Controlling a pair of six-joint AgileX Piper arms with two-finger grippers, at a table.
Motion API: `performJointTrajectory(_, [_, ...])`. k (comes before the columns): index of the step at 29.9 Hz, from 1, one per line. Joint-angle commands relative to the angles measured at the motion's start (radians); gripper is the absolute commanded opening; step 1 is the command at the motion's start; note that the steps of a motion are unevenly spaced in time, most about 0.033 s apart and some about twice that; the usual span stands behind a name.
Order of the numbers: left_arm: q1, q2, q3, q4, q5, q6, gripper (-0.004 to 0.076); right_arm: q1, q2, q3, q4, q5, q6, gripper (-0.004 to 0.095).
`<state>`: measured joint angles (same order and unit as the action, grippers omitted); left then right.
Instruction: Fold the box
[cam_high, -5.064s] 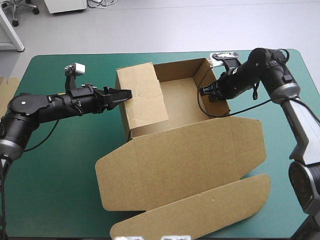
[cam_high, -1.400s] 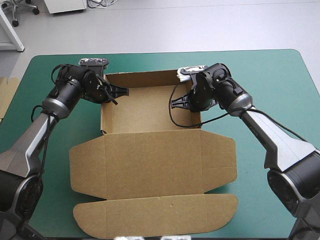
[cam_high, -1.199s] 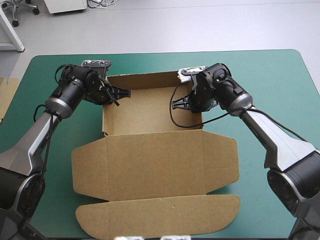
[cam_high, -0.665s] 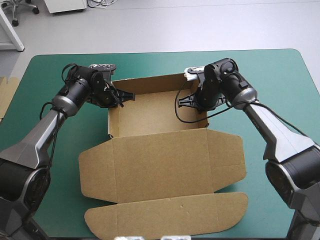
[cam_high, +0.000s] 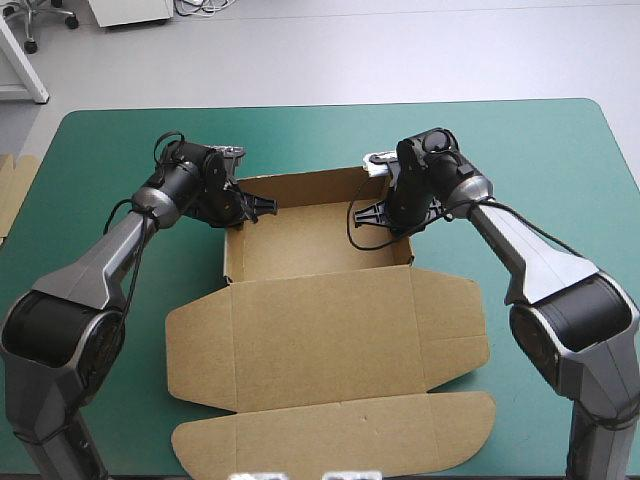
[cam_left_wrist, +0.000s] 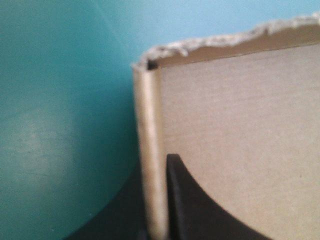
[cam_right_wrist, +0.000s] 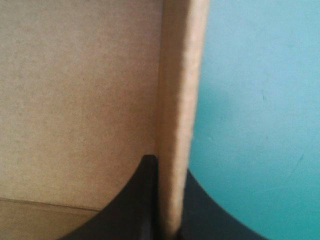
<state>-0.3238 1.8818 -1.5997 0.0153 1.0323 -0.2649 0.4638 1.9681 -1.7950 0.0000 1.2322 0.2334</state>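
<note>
The brown box (cam_high: 318, 232) stands as an open tray in the middle of the table, its lid (cam_high: 330, 335) lying flat toward the near edge. My left gripper (cam_high: 260, 205) is shut on the box's left wall near the far corner. In the left wrist view the wall's edge (cam_left_wrist: 149, 150) runs between my black fingers (cam_left_wrist: 200, 210). My right gripper (cam_high: 366, 214) is shut on the right wall. Its own view shows that wall's edge (cam_right_wrist: 176, 100) pinched in the gripper (cam_right_wrist: 169, 205).
The teal-green cover (cam_high: 560, 180) lies bare on both sides of the box. The lid's front flap (cam_high: 335, 440) reaches close to the table's near edge. More brown board (cam_high: 10, 195) shows at the table's left edge.
Earlier a left flap stood loose; just before now the tray is formed. Both grippers, holding the side walls, have carried the box a little to the right and nearer the front.
</note>
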Motion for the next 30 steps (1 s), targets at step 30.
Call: performJointTrajectory(30, [-0.006,0.005,-0.028,-0.005,-0.018,0.108,0.0043,-0.003,0.015,-0.033,0.0,-0.029,-0.101,0.0059])
